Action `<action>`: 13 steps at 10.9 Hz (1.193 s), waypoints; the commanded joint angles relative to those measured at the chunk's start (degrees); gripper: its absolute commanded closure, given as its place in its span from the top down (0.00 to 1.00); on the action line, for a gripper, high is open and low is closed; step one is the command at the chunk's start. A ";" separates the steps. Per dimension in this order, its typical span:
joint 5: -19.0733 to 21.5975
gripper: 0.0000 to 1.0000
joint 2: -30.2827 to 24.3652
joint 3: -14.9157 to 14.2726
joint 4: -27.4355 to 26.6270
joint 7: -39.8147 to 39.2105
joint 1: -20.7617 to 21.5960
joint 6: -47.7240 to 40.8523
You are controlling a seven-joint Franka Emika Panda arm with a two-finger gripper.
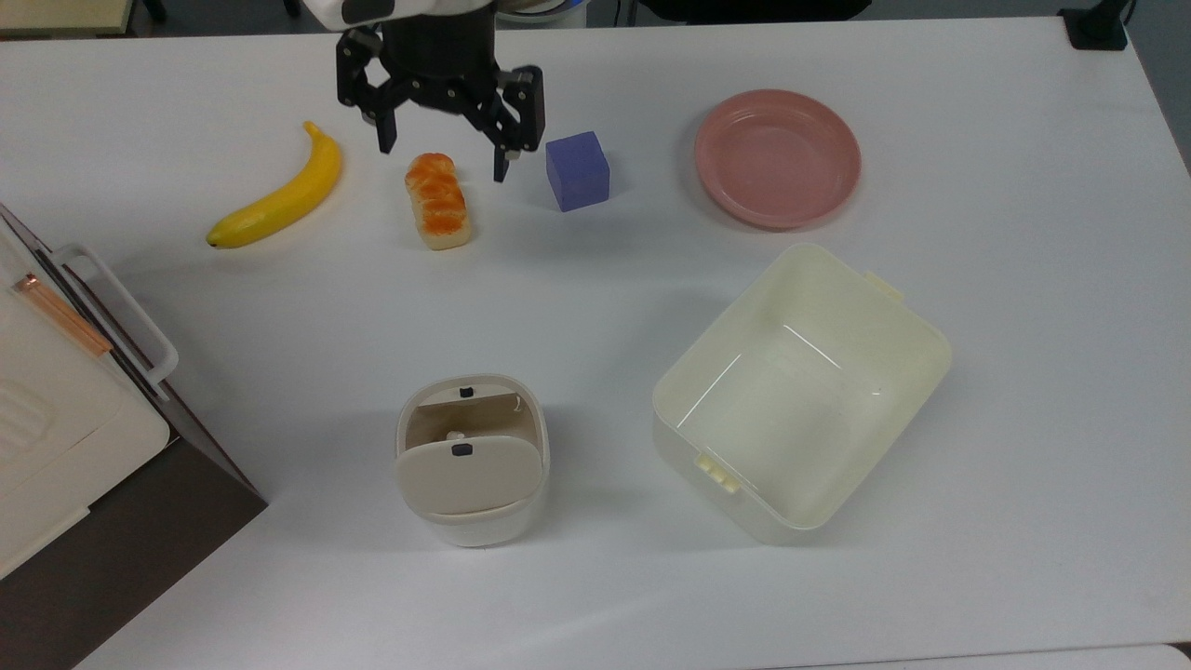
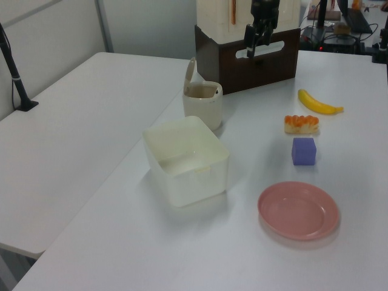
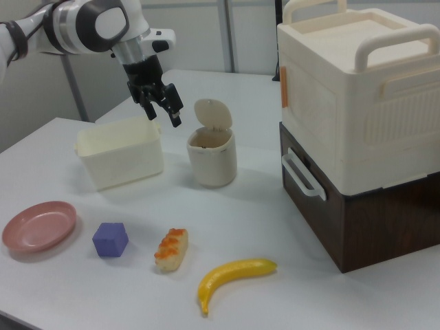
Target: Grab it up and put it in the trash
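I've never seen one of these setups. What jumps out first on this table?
The black gripper hangs open above the table, over the orange-glazed bread loaf, with a banana on the top view's left of the loaf and a purple cube on its right. Nearer the front edge stand a small bin with its flap tipped open and a bigger pale-yellow tub.

White table carries a yellow banana, orange-glazed bread loaf, purple cube and pink round plate along the top view's far edge. Nearer sit the cream swing-lid bin, right of it a pale-yellow rectangular tub, and at the top view's left a brown-and-cream storage box.
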 commanded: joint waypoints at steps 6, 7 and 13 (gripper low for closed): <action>1.71 1.00 -10.01 0.30 -5.76 -8.67 -0.28 -7.48; 1.71 1.00 -10.45 0.30 -6.46 -8.76 -0.20 -7.48; 1.53 1.00 -13.79 -0.32 -9.71 -8.32 0.16 -7.66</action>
